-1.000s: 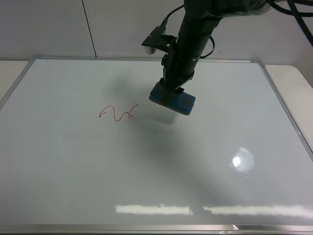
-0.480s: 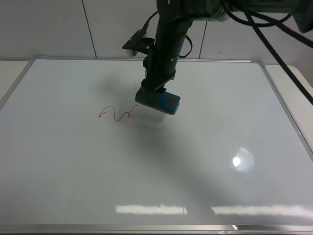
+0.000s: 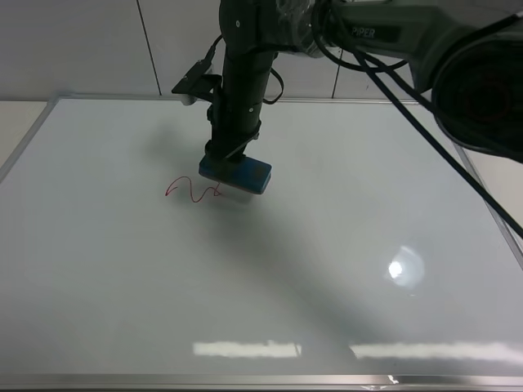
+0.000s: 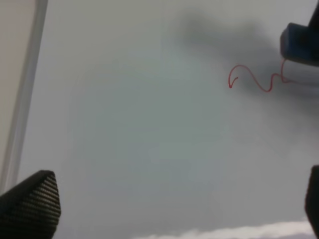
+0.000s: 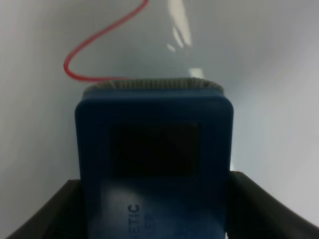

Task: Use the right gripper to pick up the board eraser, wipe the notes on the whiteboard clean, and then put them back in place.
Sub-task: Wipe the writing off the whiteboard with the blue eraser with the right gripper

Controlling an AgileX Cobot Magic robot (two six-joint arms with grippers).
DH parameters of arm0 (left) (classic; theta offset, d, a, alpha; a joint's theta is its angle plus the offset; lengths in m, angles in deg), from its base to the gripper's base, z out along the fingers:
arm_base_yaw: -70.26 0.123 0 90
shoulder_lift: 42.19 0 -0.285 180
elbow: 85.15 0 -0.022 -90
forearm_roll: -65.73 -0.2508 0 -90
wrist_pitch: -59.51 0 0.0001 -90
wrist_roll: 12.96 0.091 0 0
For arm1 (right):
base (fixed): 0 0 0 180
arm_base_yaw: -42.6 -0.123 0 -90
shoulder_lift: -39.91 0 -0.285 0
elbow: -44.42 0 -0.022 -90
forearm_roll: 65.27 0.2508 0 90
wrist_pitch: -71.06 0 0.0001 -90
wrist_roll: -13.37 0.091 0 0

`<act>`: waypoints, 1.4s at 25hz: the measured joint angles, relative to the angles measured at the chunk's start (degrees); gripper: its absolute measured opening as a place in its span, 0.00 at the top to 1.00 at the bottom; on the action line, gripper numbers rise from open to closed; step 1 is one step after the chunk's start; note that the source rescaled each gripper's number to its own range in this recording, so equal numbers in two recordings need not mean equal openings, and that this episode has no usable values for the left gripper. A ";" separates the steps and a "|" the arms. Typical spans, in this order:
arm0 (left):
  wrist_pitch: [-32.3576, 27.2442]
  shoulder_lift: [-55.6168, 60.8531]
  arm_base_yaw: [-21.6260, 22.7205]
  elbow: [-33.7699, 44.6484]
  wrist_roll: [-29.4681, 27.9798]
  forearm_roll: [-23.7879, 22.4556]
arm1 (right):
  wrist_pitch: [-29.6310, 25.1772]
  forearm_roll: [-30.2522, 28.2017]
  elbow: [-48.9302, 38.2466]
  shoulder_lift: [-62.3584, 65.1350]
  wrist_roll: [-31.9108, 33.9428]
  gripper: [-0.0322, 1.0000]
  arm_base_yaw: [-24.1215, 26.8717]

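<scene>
My right gripper (image 3: 232,157) reaches across the middle of the whiteboard (image 3: 343,245) and is shut on the teal-blue board eraser (image 3: 235,172). The eraser hangs flat, low over the board, at the right end of the red notes (image 3: 194,189). In the right wrist view the eraser (image 5: 154,149) sits between the two dark fingers (image 5: 47,214), and its felt edge covers the end of the red line (image 5: 97,47). The left wrist view shows the scribble (image 4: 255,79), a corner of the eraser (image 4: 299,42), and my left gripper (image 4: 174,204) open over bare board.
The board's silver frame (image 3: 29,135) runs along the left and far edges, with a pale table beyond it. Black cables (image 3: 425,114) trail from the right arm over the board's right half. A lamp glare (image 3: 404,268) shows lower right.
The right arm has carried the eraser leftward across the board, from right of centre to the right end of the red scribble. The scribble is unchanged.
</scene>
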 joint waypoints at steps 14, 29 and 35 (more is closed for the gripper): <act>0.00 0.00 0.00 0.00 0.00 0.00 | 7.58 -0.12 2.23 -4.29 0.92 0.94 -0.62; 0.00 0.00 0.00 0.00 0.00 0.00 | 12.94 1.04 2.49 -6.55 1.04 0.94 -3.38; 0.00 0.00 0.00 0.00 0.00 0.00 | 13.26 1.04 2.54 -6.76 0.99 0.94 -3.51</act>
